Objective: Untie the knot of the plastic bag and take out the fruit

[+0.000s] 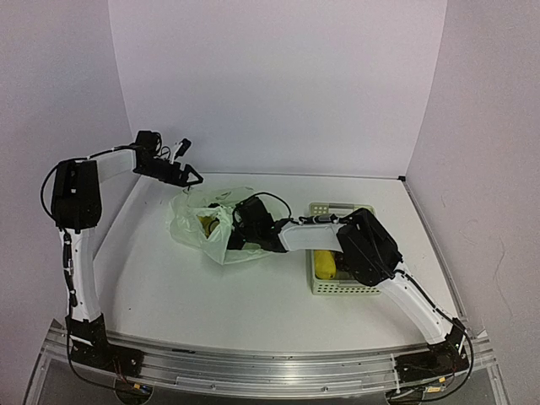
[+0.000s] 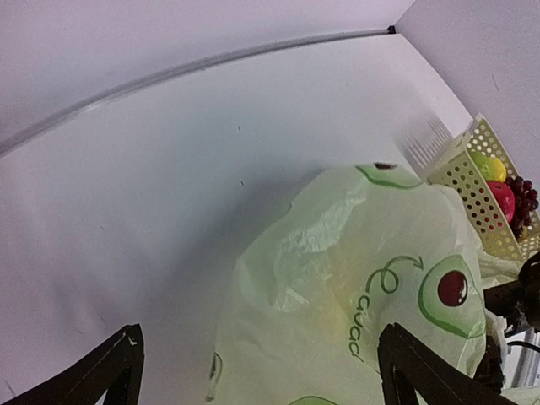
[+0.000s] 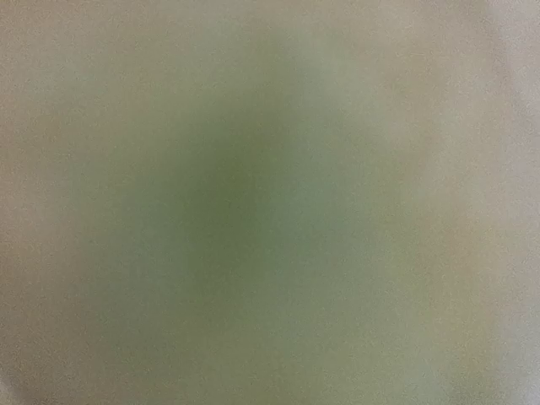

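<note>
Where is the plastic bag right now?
In the top view the plastic bag lies left of centre on the table, between the raised left gripper and the basket, with the right arm reaching into it.

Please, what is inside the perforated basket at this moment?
Inside the basket I see a red apple, dark grapes and a yellow-green fruit. The right arm covers much of it from above, so anything beneath is hidden.

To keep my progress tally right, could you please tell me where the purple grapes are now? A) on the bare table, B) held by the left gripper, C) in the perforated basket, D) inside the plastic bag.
C: the left wrist view shows the grapes lying in the basket, right beside a red apple.
</note>
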Robot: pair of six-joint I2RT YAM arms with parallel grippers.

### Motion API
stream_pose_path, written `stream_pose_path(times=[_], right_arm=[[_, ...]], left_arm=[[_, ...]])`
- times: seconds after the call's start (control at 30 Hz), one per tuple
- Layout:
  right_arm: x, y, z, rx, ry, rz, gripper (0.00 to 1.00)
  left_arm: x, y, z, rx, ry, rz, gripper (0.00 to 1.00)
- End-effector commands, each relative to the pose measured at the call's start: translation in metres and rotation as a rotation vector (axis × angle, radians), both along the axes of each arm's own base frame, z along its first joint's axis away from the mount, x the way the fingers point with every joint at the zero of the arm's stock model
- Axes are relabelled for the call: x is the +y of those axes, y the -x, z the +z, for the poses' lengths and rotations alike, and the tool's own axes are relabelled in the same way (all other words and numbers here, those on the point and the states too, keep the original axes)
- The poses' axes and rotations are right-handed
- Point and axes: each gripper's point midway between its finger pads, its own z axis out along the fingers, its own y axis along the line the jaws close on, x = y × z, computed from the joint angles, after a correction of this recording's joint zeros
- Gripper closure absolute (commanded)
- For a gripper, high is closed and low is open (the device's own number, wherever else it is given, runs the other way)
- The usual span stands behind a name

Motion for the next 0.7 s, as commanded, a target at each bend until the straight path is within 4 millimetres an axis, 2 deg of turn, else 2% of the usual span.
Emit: stream_pose_path(times=[0.0, 0.1, 0.27, 0.4, 0.53, 0.67], right_arm=[[0.011, 0.007, 0.044, -0.065, -0.034, 0.024, 0.23], [0.016, 0.013, 0.048, -0.103, -0.012, 0.047, 0.23], [0.019, 0.015, 0.057, -0.163, 0.012, 0.049, 0.23], [0.018, 0.014, 0.061, -0.215, 0.045, 0.045, 0.23], [0.015, 0.015, 0.067, -0.287, 0.099, 0.027, 0.23], [0.003, 0.018, 0.085, -0.333, 0.118, -0.014, 0.23]], left_arm=[[-0.022, 0.04, -0.045, 0.226, 0.043, -0.061, 0.07], [-0.04, 0.053, -0.065, 0.307, 0.063, -0.099, 0.15], [-0.066, 0.065, -0.067, 0.36, 0.126, -0.167, 0.29], [-0.084, 0.099, -0.079, 0.417, 0.114, -0.276, 0.39], [-0.096, 0.129, -0.072, 0.474, 0.173, -0.373, 0.51], [-0.1, 0.139, -0.06, 0.495, 0.222, -0.422, 0.7]])
